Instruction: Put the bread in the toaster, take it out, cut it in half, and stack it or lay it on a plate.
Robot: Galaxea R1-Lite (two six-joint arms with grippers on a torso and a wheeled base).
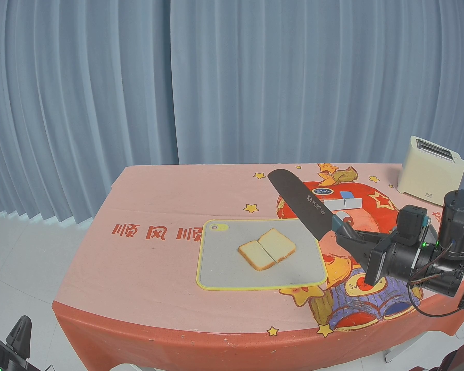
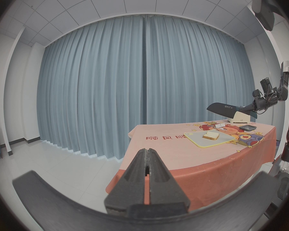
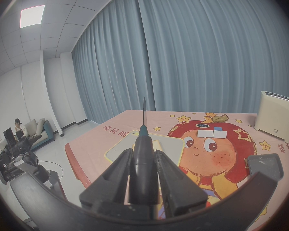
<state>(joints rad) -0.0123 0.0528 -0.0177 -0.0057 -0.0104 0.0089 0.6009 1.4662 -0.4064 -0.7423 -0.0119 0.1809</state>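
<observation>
Right pincer [image 1: 348, 233] clamps knife [image 1: 299, 202], raised; bread [image 1: 267, 249] (two halves) lies left of it on board [image 1: 227, 269] near desk's front edge; left pincer [image 2: 146, 177] closed, empty.

1. The counter [image 1: 154, 269] fills the lower middle of the head view, draped in a pink-orange cloth printed with stars, red characters and a large cartoon figure.
2. A grey cutting board [image 1: 227, 264] with a yellow-green rim lies flat at lower centre.
3. A cream toaster [image 1: 430, 171] stands upright at the right edge.
4. Small white and blue blocks [image 1: 343, 202] lie on the cartoon print, right of centre.
5. A dark tray [image 3: 265, 166] rests on the cloth, apart from the toaster.
</observation>
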